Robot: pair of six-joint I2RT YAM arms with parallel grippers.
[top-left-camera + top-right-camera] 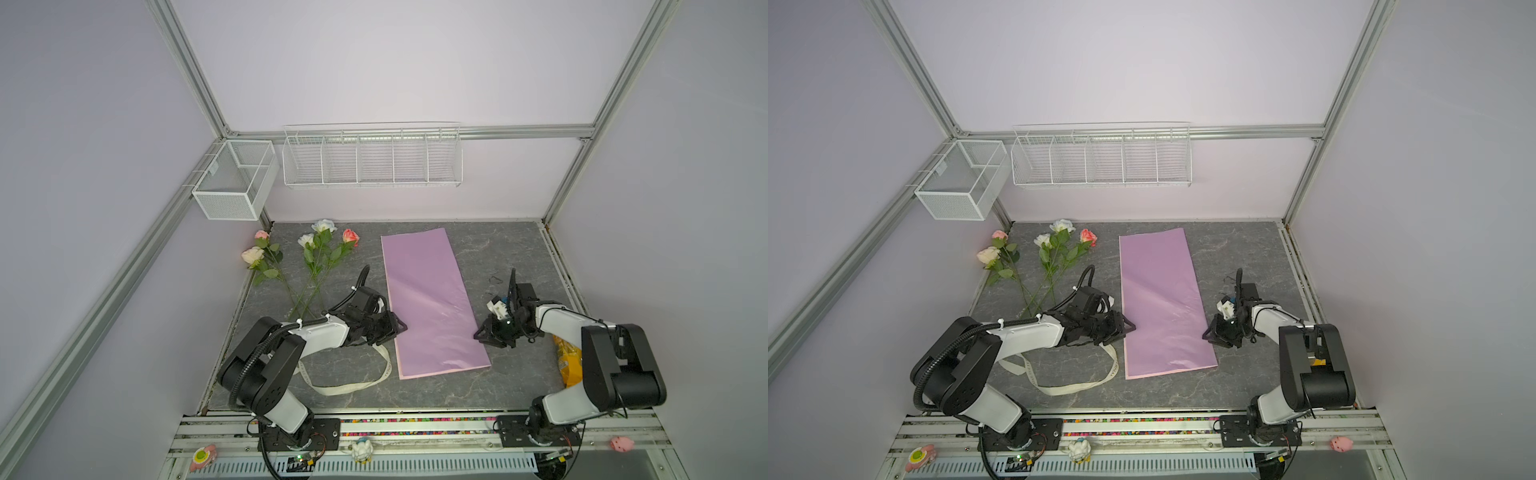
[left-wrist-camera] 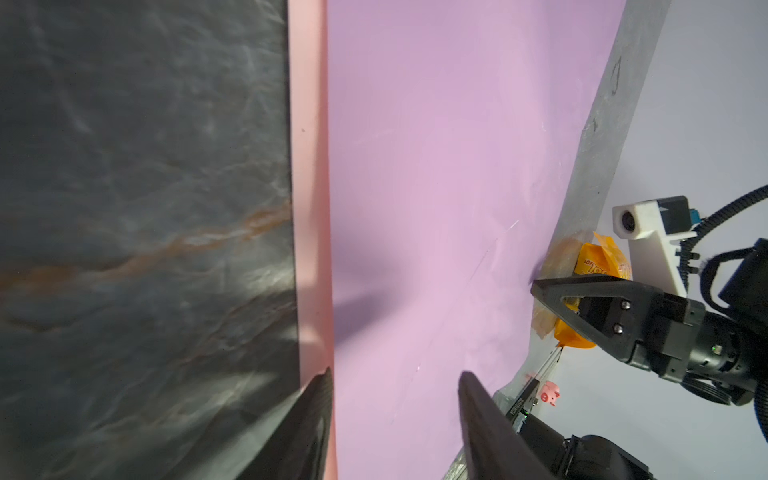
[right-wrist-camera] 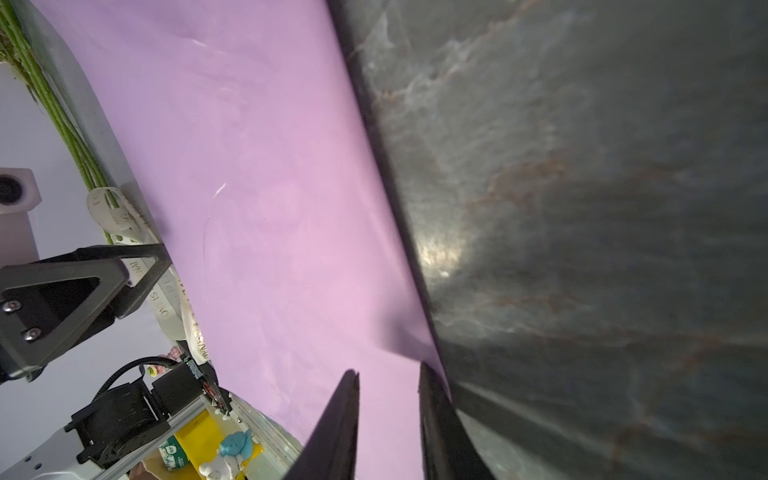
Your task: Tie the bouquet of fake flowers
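Observation:
The fake flowers (image 1: pixel 316 257) (image 1: pixel 1050 257) lie loose on the grey table at the back left, unwrapped, with their green stems (image 3: pixel 70 137) crossing. In both top views a lilac sheet of paper (image 1: pixel 428 291) (image 1: pixel 1158 291) with a pink underside (image 2: pixel 309 166) lies flat in the middle. My left gripper (image 1: pixel 401 326) (image 2: pixel 395 374) is open, low at the paper's left edge. My right gripper (image 1: pixel 478 334) (image 3: pixel 388 370) is at the paper's right edge, its jaws a narrow gap apart over the lilac sheet. A cream printed ribbon (image 1: pixel 353 384) (image 3: pixel 166 291) loops on the table under the left arm.
Two white wire baskets (image 1: pixel 235 183) (image 1: pixel 372 158) hang on the back and left walls. A yellow snack bag (image 1: pixel 567 357) (image 2: pixel 598 262) lies under the right arm. A small black loop (image 1: pixel 494 279) lies right of the paper. Small toys (image 1: pixel 361 449) sit on the front rail.

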